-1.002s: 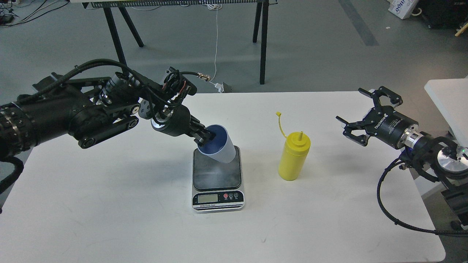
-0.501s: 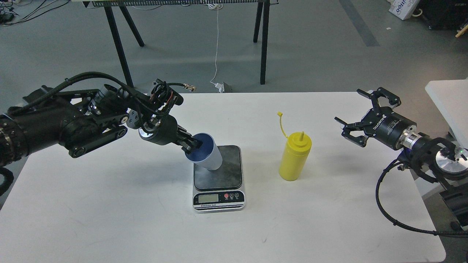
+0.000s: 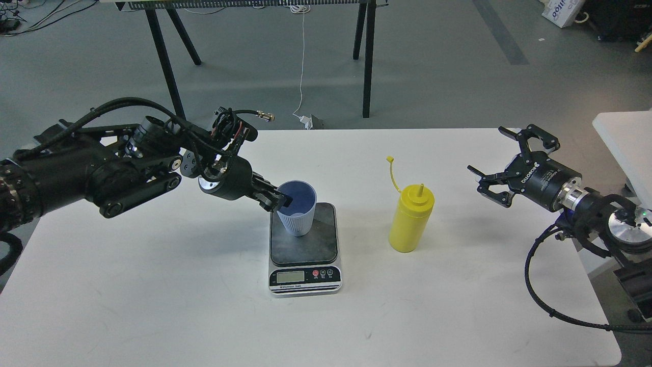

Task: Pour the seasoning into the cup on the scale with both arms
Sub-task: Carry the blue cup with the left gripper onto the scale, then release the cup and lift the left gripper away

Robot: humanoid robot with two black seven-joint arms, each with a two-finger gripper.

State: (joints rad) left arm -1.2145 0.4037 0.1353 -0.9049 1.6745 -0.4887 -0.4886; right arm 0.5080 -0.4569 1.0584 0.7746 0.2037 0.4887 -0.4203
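The light-blue ribbed cup [image 3: 298,218] stands upright on the back left of the dark plate of the scale [image 3: 311,245]. My left gripper [image 3: 276,201] comes in from the left and its fingers pinch the cup's left rim. The yellow seasoning bottle [image 3: 409,222] stands upright on the white table to the right of the scale, with its cap strap sticking up at the back. My right gripper [image 3: 493,162] is open and empty, about a hand's width to the right of the bottle and above the table.
The scale's display and buttons [image 3: 304,276] face the table's front edge. A second white table [image 3: 625,137] stands close on the right. Black stand legs [image 3: 366,61] and a white cable are on the floor behind the table.
The cup was tilted in my left gripper above the scale; it now stands upright on the plate. The left gripper barely moved. The right arm barely moved.
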